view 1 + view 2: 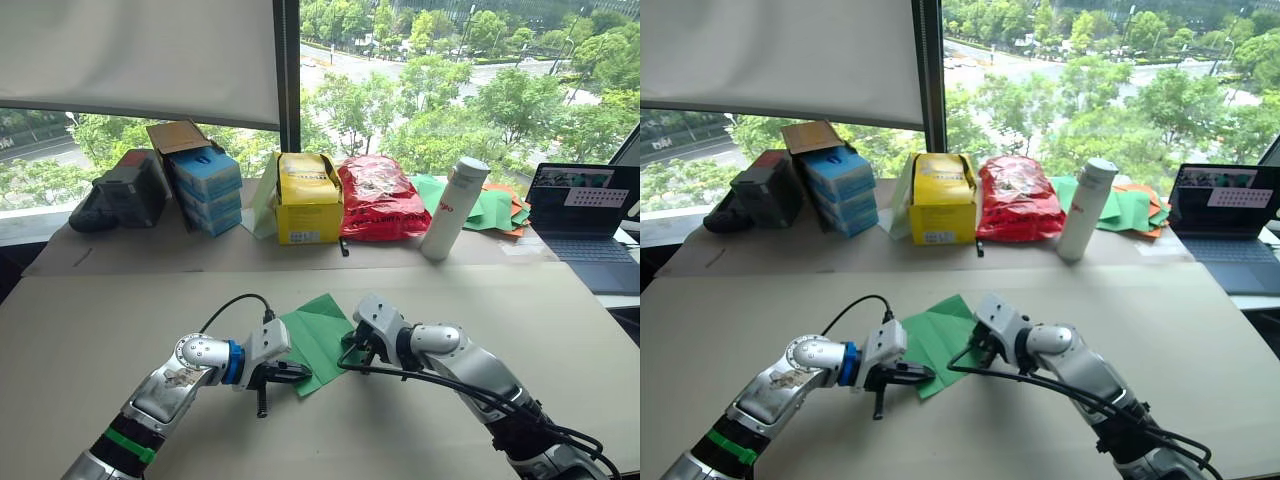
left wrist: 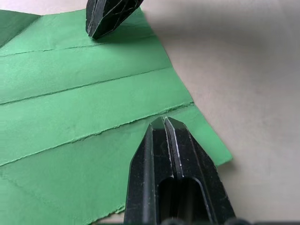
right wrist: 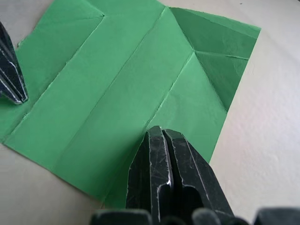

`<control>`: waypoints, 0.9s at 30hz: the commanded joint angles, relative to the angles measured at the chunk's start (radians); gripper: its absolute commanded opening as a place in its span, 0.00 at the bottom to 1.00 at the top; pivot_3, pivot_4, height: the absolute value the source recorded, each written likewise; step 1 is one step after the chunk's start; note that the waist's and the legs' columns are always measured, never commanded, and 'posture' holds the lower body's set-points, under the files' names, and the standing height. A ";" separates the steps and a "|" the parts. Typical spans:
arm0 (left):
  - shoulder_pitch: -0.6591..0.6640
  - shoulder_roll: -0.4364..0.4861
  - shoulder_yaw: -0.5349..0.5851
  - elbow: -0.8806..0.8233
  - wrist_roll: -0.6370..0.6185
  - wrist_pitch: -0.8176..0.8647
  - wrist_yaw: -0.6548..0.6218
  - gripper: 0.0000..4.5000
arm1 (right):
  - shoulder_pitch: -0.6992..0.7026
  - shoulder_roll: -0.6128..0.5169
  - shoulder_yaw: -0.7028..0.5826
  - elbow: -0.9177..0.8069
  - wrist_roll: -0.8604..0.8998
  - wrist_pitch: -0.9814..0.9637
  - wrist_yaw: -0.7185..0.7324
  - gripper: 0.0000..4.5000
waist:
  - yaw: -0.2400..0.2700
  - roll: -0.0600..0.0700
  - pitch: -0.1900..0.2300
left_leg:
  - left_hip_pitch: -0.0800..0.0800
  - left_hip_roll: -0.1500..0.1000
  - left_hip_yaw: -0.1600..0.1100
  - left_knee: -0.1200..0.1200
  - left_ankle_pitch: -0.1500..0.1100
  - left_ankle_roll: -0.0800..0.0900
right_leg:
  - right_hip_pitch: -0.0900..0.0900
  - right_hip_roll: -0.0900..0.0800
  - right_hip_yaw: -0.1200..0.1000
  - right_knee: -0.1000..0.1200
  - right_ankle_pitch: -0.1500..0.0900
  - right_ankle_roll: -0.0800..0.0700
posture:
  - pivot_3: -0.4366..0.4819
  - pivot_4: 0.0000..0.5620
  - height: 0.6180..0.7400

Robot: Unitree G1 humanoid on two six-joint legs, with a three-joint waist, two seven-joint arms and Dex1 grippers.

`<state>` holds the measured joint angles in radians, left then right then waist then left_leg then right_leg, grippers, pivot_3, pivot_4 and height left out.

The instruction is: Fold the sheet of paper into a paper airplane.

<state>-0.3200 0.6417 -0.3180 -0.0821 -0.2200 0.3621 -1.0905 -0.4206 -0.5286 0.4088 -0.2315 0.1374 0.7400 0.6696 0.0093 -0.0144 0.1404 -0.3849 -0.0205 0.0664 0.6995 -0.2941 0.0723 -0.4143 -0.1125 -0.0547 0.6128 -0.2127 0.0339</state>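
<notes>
The sheet of paper (image 1: 316, 335) lies flat on the beige table, green, with long parallel creases and corner folds at its far end (image 3: 211, 51). My left gripper (image 1: 303, 373) is shut, its tips (image 2: 164, 123) resting on the sheet's near edge beside a corner. My right gripper (image 1: 352, 354) is also shut, its tips (image 3: 161, 131) pressed down on the sheet's right edge. The two grippers face each other across the paper's near part. In the left wrist view the right gripper's tip (image 2: 105, 18) touches the sheet across the creases.
Along the back stand a black bag (image 1: 118, 190), blue boxes (image 1: 205, 185), a yellow box (image 1: 308, 198), a red bag (image 1: 378, 198) and a white bottle (image 1: 453, 208). A heap of green and orange sheets (image 1: 495, 210) lies by a laptop (image 1: 585, 215) at the right.
</notes>
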 commanded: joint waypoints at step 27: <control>-0.036 0.021 -0.006 0.057 0.100 -0.053 0.004 0.00 | -0.376 0.270 -0.234 0.638 0.069 -0.185 0.067 0.65 | -0.007 -0.001 -0.004 | -0.005 -0.003 0.001 0.000 0.002 -0.002 | -0.006 0.000 0.001 0.005 0.000 0.000 | 0.48 0.27 1.00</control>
<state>-0.3679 0.6637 -0.3046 -0.0304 -0.1466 0.2904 -1.0893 -0.7709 -0.2579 0.1933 0.3930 0.2012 0.5935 0.7145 0.0020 -0.0151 0.1361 -0.3898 -0.0229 0.0676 0.6992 -0.2922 0.0706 -0.4208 -0.1122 -0.0535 0.6179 -0.2122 0.0335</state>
